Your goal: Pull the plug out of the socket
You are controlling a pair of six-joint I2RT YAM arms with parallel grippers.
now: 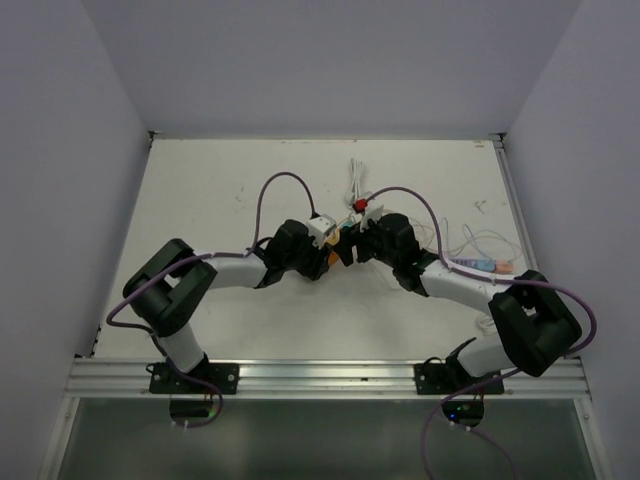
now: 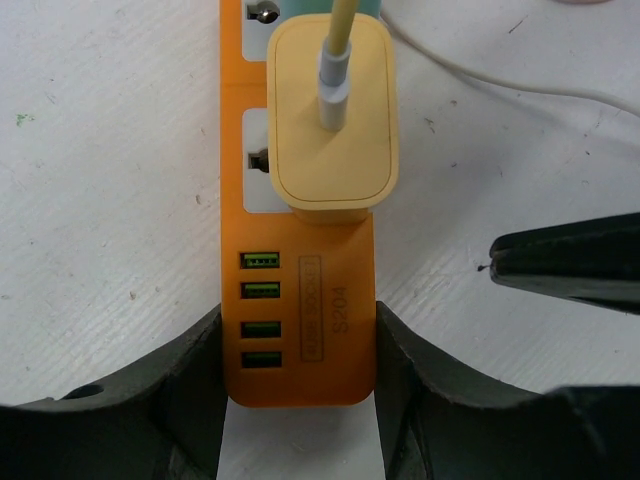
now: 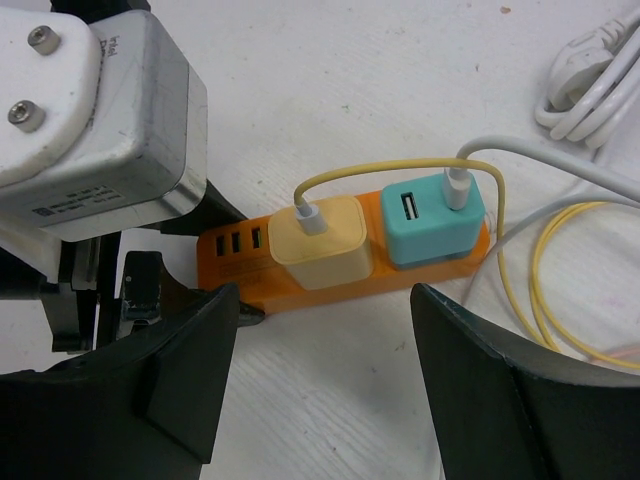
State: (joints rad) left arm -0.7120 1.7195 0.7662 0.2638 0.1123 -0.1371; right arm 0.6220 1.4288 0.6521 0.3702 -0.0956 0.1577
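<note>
The left claw (image 2: 300, 335) is closed on the orange power strip (image 2: 355, 300). Its two dark fingers (image 2: 200, 370) press against the long sides of the strip at the end that carries four USB ports. The right claw (image 3: 322, 305) is spread wide and holds nothing. In its own wrist view the fingers (image 3: 190, 370) stand apart with the strip lying crosswise beyond the gap, and none of them touches the strip. In the left wrist view one right fingertip (image 2: 560, 262) hangs over bare counter, beside the strip and clear of it.

The yellow plug (image 2: 300, 130) is seated in the strip, next to the USB ports and just ahead of the left claw's grip. A yellow cable (image 2: 342, 25) leaves its top face. A teal plug (image 3: 430, 225) sits in the next socket along, just beside the yellow one, with a white cable (image 3: 457, 185) pushed into it. The yellow cable arches over the teal plug and loops down onto the counter (image 1: 220, 180) past the strip's end.

From above, both claws meet around the middle of the counter, slightly nearer the far edge than the near one, and the strip is mostly hidden beneath them. A coiled white lead (image 3: 590, 80) lies beyond the strip toward the far edge. Thin loose cables (image 1: 480, 245) trail toward the right edge.
</note>
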